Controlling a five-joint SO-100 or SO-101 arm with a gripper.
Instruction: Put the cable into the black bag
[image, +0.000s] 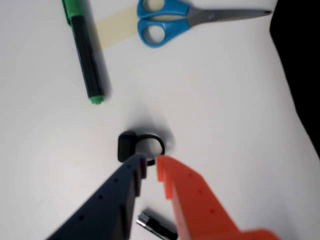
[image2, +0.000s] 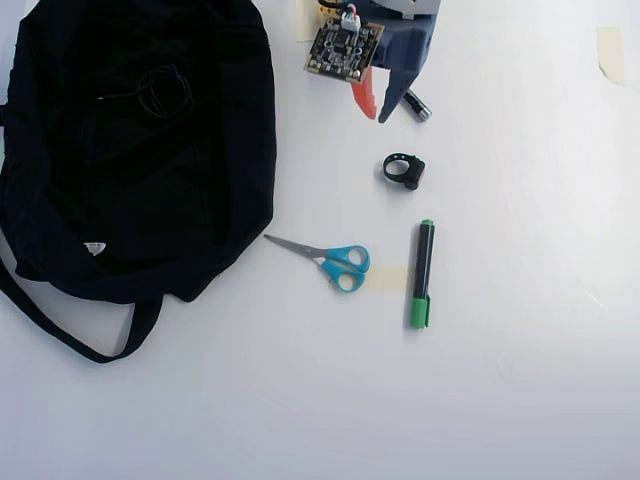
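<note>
The black bag (image2: 200, 200) lies at the left of the overhead view, with its strap (image2: 60, 335) and white tag (image2: 94, 248) toward the bottom. The cable (image2: 158, 97), a thin black coil, lies on top of the bag's fabric near its upper middle. My gripper (image2: 377, 112) is at the top centre, off the bag and well right of the cable, with its jaws a little apart and empty. In the wrist view the gripper (image: 151, 164) hovers over a small chunky black ring (image: 140, 145), and the bag's edge (image: 300, 75) shows at the right.
The black ring (image2: 403, 170) lies below the gripper. Blue-handled scissors (image2: 335, 262) and a green-capped marker (image2: 422, 272) lie lower down; both also show in the wrist view, the scissors (image: 165, 22) and the marker (image: 87, 55). A small black-and-silver cylinder (image2: 417, 105) lies beside the fingers.
</note>
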